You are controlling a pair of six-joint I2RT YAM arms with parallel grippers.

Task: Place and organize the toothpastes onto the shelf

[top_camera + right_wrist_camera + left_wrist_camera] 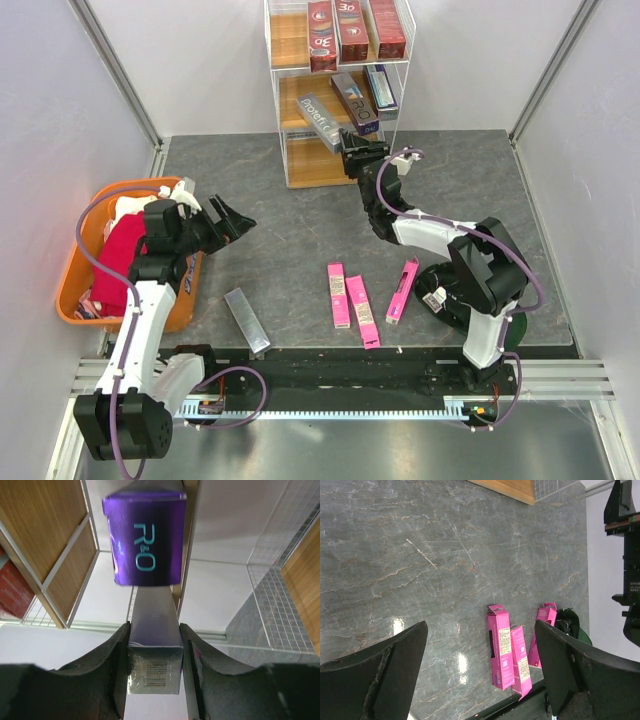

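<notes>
At the shelf (305, 165), upper centre: right pincer (353, 155) is clamped across the near end of a silver-grey box (154, 645). The box points into the middle tier, close to the end face of a purple box (145, 540); I cannot tell whether they touch. Left of centre: left pincer (230, 225) has its jaws wide apart with nothing in them, above the desk (300, 230).

Handling (judgement): light hollow cardboard, stiff lengthwise. The walls would dent under a hard squeeze, and the glossy print may slip. Take the flat ones across the narrow width near mid-length; an end grip lets the far end swing.

Count:
- red boxes (352, 30): three, top tier
- purple or dark: two, middle tier
- silver-grey: two, the held one and a second silver-grey box (247, 320) flat on the desk, lower left
- pink boxes (362, 310): three, lower centre, two side by side and one apart to the right
</notes>
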